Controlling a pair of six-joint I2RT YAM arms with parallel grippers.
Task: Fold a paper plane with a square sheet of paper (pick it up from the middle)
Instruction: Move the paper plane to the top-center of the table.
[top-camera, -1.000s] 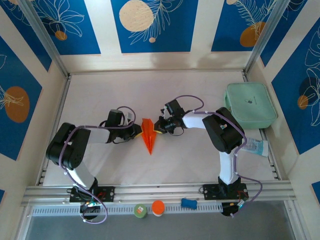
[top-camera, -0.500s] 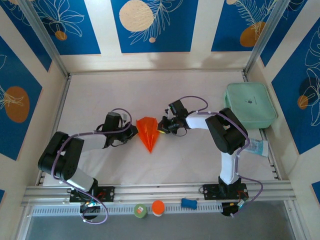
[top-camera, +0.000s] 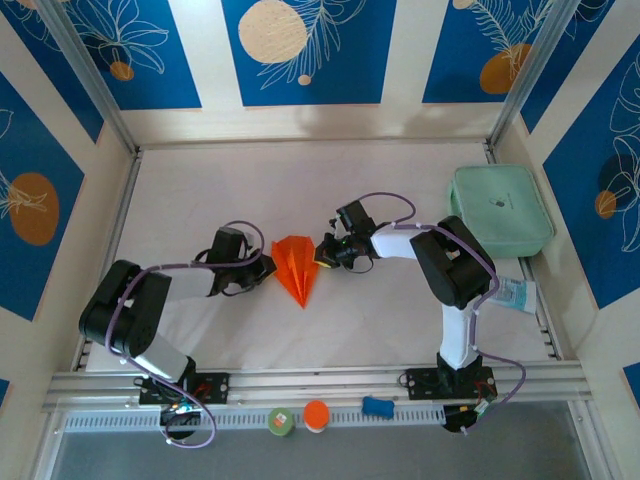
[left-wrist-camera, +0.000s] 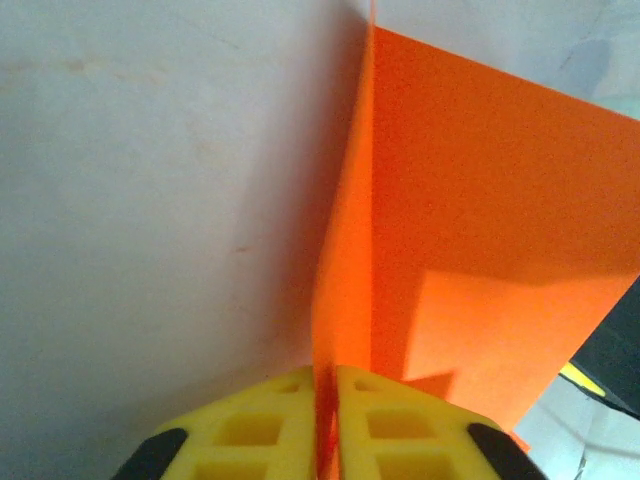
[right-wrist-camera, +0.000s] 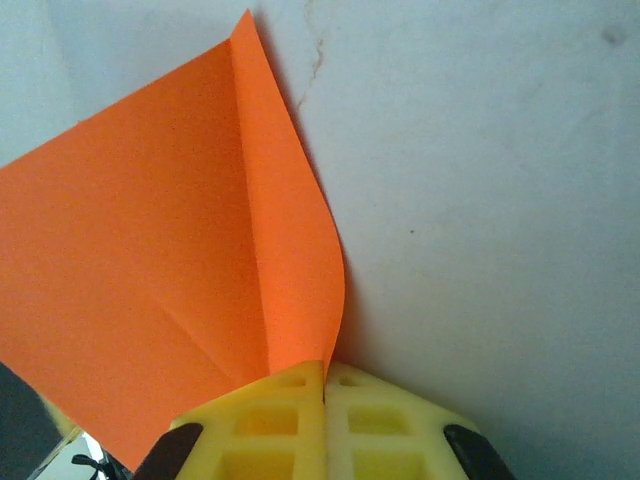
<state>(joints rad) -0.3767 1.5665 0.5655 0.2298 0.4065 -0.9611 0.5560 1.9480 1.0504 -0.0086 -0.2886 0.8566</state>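
Note:
The square sheet of paper is now folded into an orange paper plane (top-camera: 296, 266), lying mid-table with its nose toward the near edge. My left gripper (top-camera: 269, 264) is at the plane's left wing. In the left wrist view that gripper (left-wrist-camera: 325, 385) is shut on an upright orange fold (left-wrist-camera: 345, 270), with the rest of the plane (left-wrist-camera: 490, 220) spreading to the right. My right gripper (top-camera: 321, 253) is at the right wing. In the right wrist view it (right-wrist-camera: 326, 375) is shut on the curled wing edge (right-wrist-camera: 295, 270).
A mint-green case (top-camera: 500, 208) sits at the back right, with a small packet (top-camera: 512, 293) in front of it. On the near rail stand a green cap (top-camera: 281, 421), an orange disc (top-camera: 316, 414) and a blue piece (top-camera: 377, 406). Walls close in the table (top-camera: 200, 190).
The plane went from a narrow dart to a wider, spread shape. My left gripper drew its wing leftward; the right gripper shifted slightly right.

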